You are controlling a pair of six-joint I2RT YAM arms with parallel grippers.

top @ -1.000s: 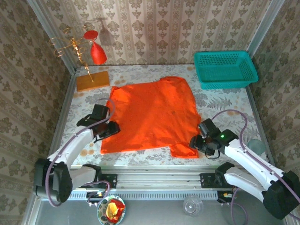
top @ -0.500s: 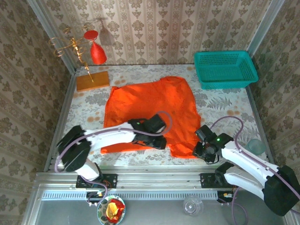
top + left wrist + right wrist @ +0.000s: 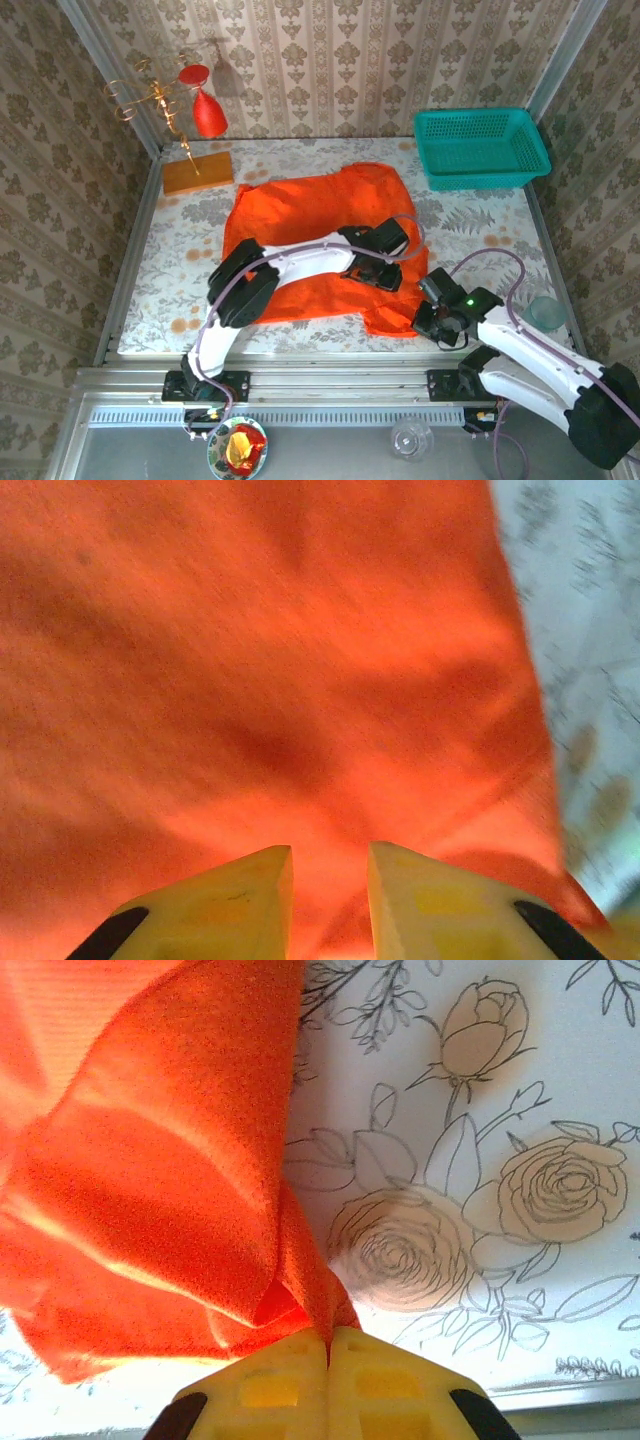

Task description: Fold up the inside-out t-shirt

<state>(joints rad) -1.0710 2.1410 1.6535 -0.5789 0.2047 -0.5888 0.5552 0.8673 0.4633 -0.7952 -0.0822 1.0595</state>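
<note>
The inside-out t-shirt (image 3: 300,215) lies spread flat in the middle of the flowered table, bright orange-red. My left arm reaches across it to its right side, where the left gripper (image 3: 386,270) hangs low over the cloth. In the left wrist view the left gripper (image 3: 330,852) is open by a narrow gap, with nothing pinched and the t-shirt (image 3: 250,660) beneath it. My right gripper (image 3: 424,312) is at the shirt's near right corner. The right wrist view shows the right gripper (image 3: 328,1334) shut on a bunched fold of the t-shirt (image 3: 150,1160).
A teal basket (image 3: 482,146) stands at the back right. A wooden block (image 3: 197,172) and a red ornament on a gold stand (image 3: 208,112) are at the back left. Bare flowered tabletop (image 3: 480,1160) lies right of the shirt. The metal rail (image 3: 330,385) runs along the near edge.
My left arm has swept from the shirt's left edge across to its right side, its jaws narrowing. My right gripper has closed on the shirt's near right corner.
</note>
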